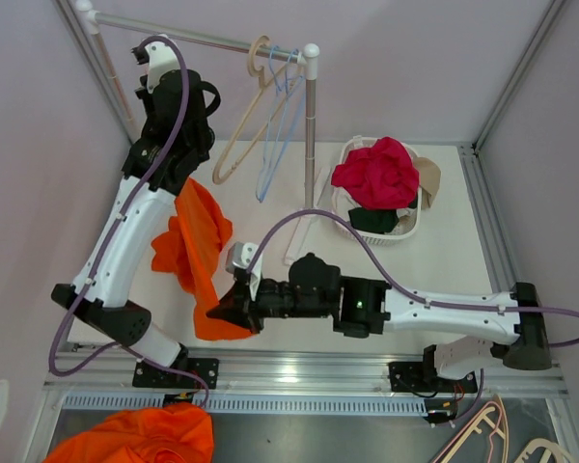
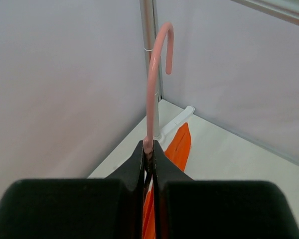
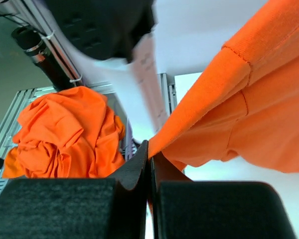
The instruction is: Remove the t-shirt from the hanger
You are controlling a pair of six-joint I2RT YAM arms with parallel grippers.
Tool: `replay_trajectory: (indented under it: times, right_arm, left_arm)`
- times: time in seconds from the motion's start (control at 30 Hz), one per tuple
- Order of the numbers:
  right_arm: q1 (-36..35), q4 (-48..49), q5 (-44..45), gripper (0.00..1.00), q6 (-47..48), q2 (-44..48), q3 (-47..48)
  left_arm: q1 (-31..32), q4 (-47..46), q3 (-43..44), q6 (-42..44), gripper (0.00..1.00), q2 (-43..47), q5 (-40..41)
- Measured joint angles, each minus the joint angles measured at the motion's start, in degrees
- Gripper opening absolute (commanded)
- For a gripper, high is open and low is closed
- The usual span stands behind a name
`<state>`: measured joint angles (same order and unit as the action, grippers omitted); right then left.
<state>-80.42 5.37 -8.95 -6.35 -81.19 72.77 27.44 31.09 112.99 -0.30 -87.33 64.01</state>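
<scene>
An orange t-shirt point(image 1: 201, 253) hangs from a pink hanger point(image 2: 153, 84) and drapes down onto the table at the left. My left gripper point(image 2: 149, 145) is shut on the hanger's neck below its hook, holding it up near the rail's left end; it shows in the top view point(image 1: 179, 154). My right gripper point(image 3: 150, 152) is shut on the shirt's hem edge point(image 3: 209, 94) at the shirt's lower end; it shows in the top view point(image 1: 227, 307). The hanger's shoulders are hidden under the cloth.
A rail point(image 1: 203, 40) on white posts holds a beige hanger point(image 1: 246, 121) and a blue hanger point(image 1: 282, 125). A white basket point(image 1: 412, 224) with red and dark clothes stands at the right. Another orange garment point(image 1: 140, 436) lies below the table's front edge.
</scene>
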Motion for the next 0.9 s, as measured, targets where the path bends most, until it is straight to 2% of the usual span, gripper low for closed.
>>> replay_trajectory:
  times: [0.27, 0.4, 0.53, 0.67, 0.8, 0.9]
  right_arm:
    - [-2.3, -1.6, 5.0, 0.00, -0.7, 5.6, -7.4]
    - [-2.3, -1.9, 7.6, 0.00, -1.2, 5.6, -10.5]
    - [-1.8, -2.9, 9.8, 0.00, -1.2, 5.2, -10.1]
    - [2.4, -5.8, 10.4, 0.00, -1.2, 1.7, -5.8]
    - [10.6, -7.2, 10.0, 0.00, -3.0, -3.1, -1.5]
    - [16.4, -9.9, 9.5, 0.00, -5.1, -7.7, 2.4]
  left_arm:
    - [-3.8, 3.1, 11.6, -0.1, 0.01, -9.1, -2.4]
    - [-3.8, 5.1, 13.7, 0.2, 0.01, -9.4, -3.3]
    - [-3.8, 13.5, 15.8, -4.6, 0.01, -7.9, -9.4]
    - [-1.7, 25.1, 14.8, -12.2, 0.01, -1.2, -19.3]
    - [3.8, 32.8, 6.5, -17.4, 0.01, 12.5, -27.5]
    - [4.7, 37.9, 2.9, -19.8, 0.01, 20.9, -30.9]
